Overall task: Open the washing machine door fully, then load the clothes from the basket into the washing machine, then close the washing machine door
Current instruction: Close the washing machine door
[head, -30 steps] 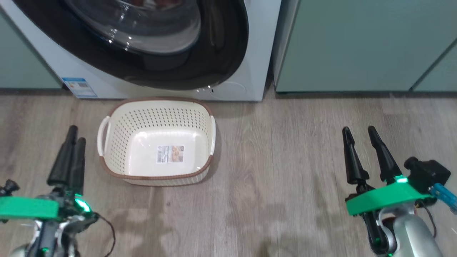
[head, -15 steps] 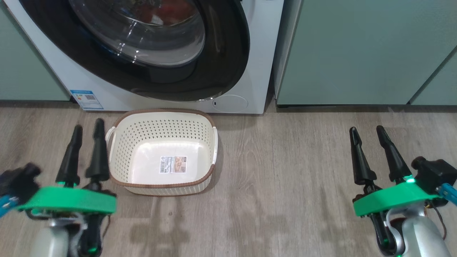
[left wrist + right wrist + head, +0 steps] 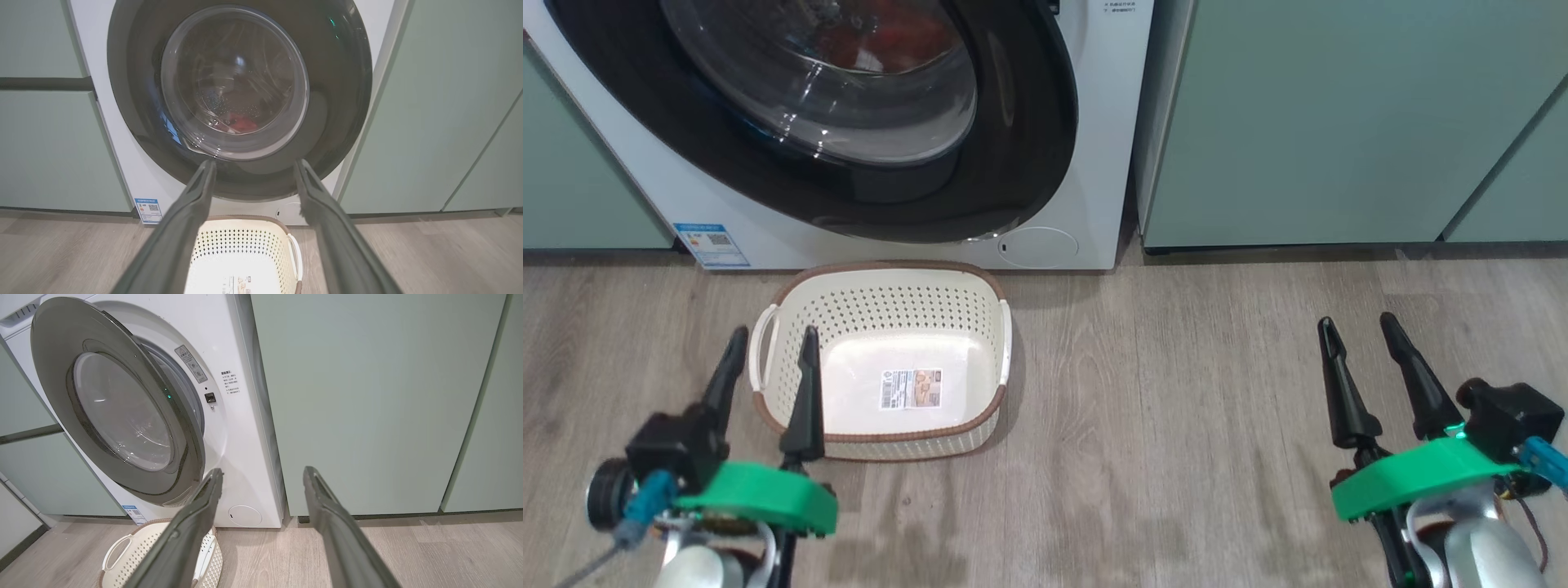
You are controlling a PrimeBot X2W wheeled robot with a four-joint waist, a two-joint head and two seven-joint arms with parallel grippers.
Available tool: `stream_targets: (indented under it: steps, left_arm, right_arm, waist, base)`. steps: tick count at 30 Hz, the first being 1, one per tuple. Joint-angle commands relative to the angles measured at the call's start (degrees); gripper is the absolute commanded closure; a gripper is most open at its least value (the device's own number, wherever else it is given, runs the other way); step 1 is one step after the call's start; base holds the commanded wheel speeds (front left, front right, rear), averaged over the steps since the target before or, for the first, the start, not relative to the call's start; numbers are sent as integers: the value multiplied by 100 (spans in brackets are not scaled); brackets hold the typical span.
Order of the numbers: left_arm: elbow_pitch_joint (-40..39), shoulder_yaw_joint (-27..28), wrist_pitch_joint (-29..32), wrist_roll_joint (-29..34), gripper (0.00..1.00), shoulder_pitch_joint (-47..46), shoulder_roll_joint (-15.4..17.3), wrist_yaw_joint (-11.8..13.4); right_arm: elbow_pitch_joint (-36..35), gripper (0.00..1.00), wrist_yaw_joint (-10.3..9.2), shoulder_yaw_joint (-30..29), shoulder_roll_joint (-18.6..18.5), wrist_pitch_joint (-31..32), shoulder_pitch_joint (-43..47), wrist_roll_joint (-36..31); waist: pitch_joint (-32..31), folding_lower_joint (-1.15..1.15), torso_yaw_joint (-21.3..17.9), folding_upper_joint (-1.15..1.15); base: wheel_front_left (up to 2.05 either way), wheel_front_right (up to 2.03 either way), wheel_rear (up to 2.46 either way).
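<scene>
Turning your left claw (image 3: 774, 335) beside the basket (image 3: 882, 269).
Its fingers, apart a second ago, still stand apart near the basket's handle (image 3: 761, 343); your right claw (image 3: 1356, 322) is apart too, empty. The basket holds nothing, the clothes (image 3: 241, 121) lie inside the washing machine (image 3: 1098, 163), and the washing machine door (image 3: 122, 416) stands ajar: I judge only closing remains.

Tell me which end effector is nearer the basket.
Left. The left end effector hovers at the left handle of the basket; the right end effector is well off to its right, apart from it.
</scene>
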Motion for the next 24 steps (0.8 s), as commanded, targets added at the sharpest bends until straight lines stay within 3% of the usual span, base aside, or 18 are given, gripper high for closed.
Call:
stream_targets:
  steps: [1, 24]
  left_arm:
    - [-162, 159, -76, 85, 0, -132, 112, 86]
    - [94, 17, -144, 148, 0, -147, 161, 151]
  right_arm:
    - [-212, 0, 0, 93, -28, -2, -69, -25]
    - [-219, 0, 0, -4, -28, 6, -24, -28]
  waist:
    - [-3, 0, 9, 0]
    - [37, 0, 27, 0]
  base:
    - [0, 0, 0]
    - [0, 0, 0]
